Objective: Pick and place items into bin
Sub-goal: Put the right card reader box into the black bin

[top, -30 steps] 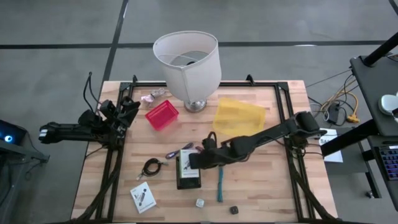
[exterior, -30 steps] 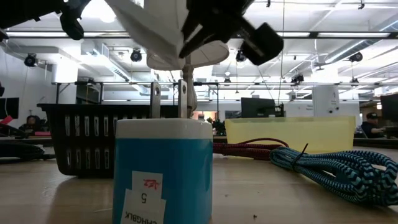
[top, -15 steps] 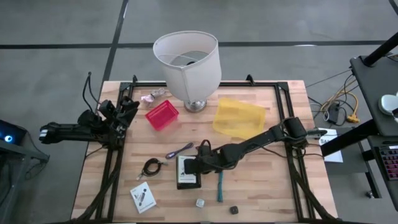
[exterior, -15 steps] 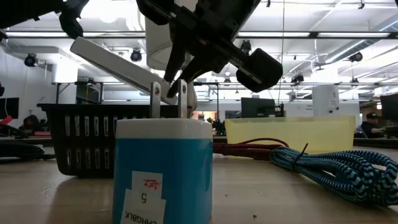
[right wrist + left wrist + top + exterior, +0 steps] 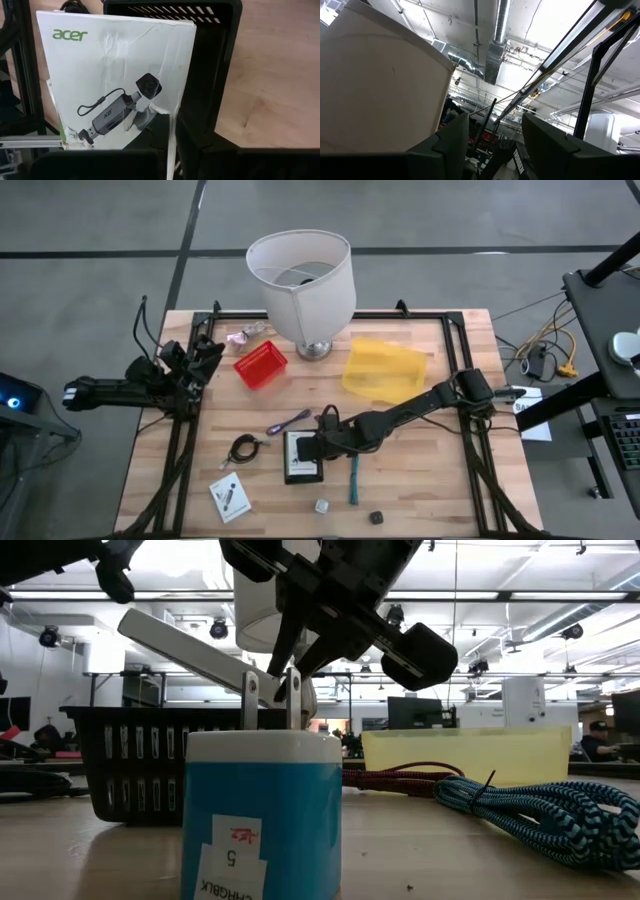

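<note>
Near edge: a dark cube (image 5: 376, 518), a white cube (image 5: 321, 506), a white printed card (image 5: 229, 497) and the teal cable (image 5: 353, 479) lie loose on the table (image 5: 430, 480), none of them in the bin.
Black bin (image 5: 303, 458): sits mid-table, with the black coiled cable (image 5: 243, 448) just beside it.
Right gripper (image 5: 318, 448): over the bin, clenched on the edge of the white Acer card (image 5: 115, 80); the card hangs tilted, partly above the bin's opening.
Risk: the card looks narrower than the opening, but I judge it could catch on the rim and tip out onto the wood if let go at this slant.
Purple strip (image 5: 288, 422): beyond the bin, untouched.
Left gripper (image 5: 205, 358): parked at the table's left edge, fingers apart, empty.
Far end: lampshade (image 5: 301, 280), red basket (image 5: 260, 365), yellow tray (image 5: 383, 368).
</note>
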Available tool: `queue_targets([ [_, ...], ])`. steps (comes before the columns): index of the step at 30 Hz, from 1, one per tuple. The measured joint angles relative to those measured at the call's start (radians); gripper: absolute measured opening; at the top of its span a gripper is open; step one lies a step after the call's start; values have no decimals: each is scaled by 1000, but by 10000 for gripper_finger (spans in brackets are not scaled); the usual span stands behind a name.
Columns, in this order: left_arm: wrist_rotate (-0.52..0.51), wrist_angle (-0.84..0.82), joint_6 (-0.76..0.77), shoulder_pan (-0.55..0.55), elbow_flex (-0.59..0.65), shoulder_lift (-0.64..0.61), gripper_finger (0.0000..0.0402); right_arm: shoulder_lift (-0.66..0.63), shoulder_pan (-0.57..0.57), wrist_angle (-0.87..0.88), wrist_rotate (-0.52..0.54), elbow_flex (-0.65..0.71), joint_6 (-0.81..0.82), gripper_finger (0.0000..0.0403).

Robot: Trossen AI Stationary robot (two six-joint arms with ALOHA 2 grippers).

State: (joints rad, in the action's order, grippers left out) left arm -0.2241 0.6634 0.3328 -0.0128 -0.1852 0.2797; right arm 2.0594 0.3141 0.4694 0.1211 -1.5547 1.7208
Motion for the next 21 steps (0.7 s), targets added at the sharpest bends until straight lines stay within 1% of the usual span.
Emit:
queue_targets([
  [14, 0, 0, 0, 0, 0, 4, 169, 0, 0, 0, -29, 2, -18, 15],
  [17, 0, 0, 0, 0, 0, 7, 169, 0, -1, -1, -40, 2, -19, 29],
  [21, 0, 0, 0, 0, 0, 7, 169, 0, -3, 0, -41, 2, -15, 61],
])
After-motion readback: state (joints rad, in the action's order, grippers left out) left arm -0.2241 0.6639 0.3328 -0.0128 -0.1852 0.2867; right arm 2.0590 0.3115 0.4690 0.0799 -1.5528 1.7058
